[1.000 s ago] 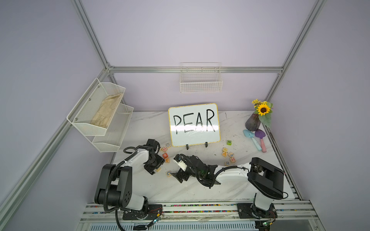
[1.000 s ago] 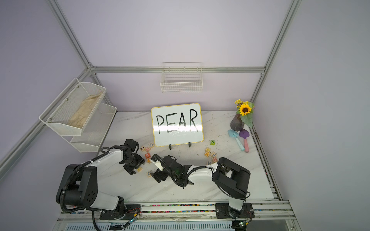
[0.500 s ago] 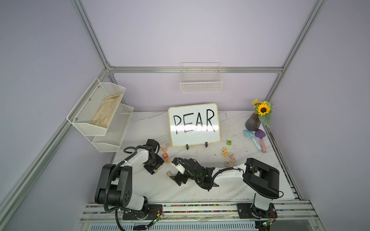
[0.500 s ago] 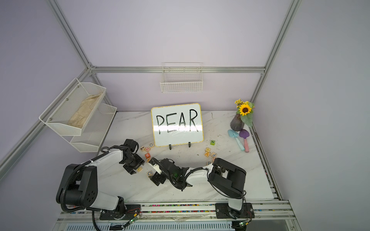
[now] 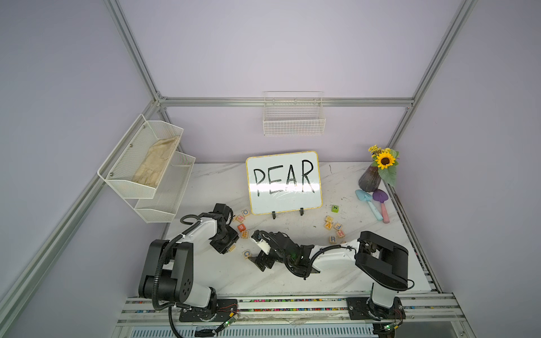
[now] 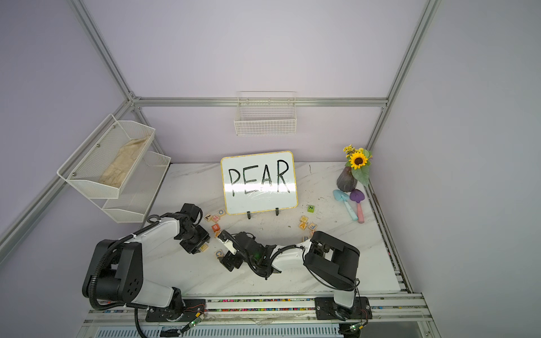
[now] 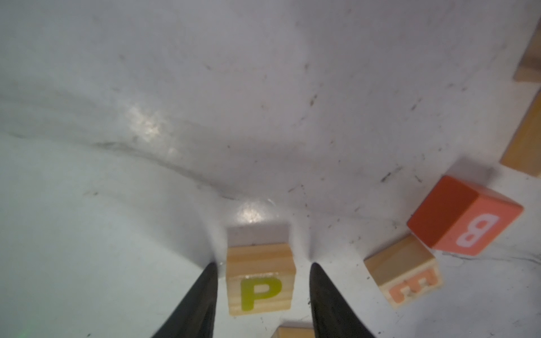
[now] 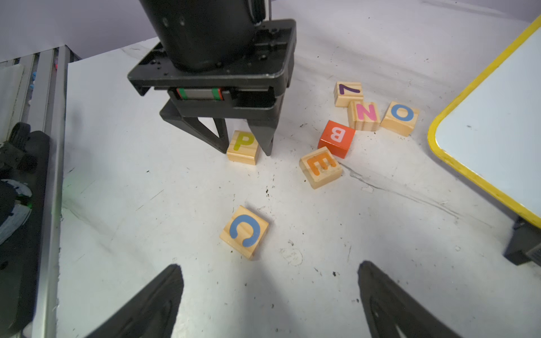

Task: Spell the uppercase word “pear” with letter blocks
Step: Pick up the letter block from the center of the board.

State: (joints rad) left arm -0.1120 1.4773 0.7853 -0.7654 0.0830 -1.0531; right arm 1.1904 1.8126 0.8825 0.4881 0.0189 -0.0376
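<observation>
Left wrist view: the left gripper (image 7: 263, 266) straddles the P block (image 7: 260, 281); its dark fingers (image 7: 205, 292) stand apart, with a thin gap on each side of the cube.
P block: on the white table (image 7: 117, 204), between the left gripper's fingertips, yellow letter facing up.
E block (image 7: 405, 275): just beside the left gripper, outside one finger, orange letter up, close against a red B cube (image 7: 465, 216).
Right wrist view: the right gripper (image 8: 269, 264) has its fingers spread wide and holds nothing.
C cube (image 8: 244, 231): just ahead of the right gripper, between it and the left gripper (image 8: 246, 150).
A block (image 5: 328, 225) and R block (image 5: 333, 239): in a top view, well apart from both grippers, back beside the right arm's elbow; R lies nearer the arm.
</observation>
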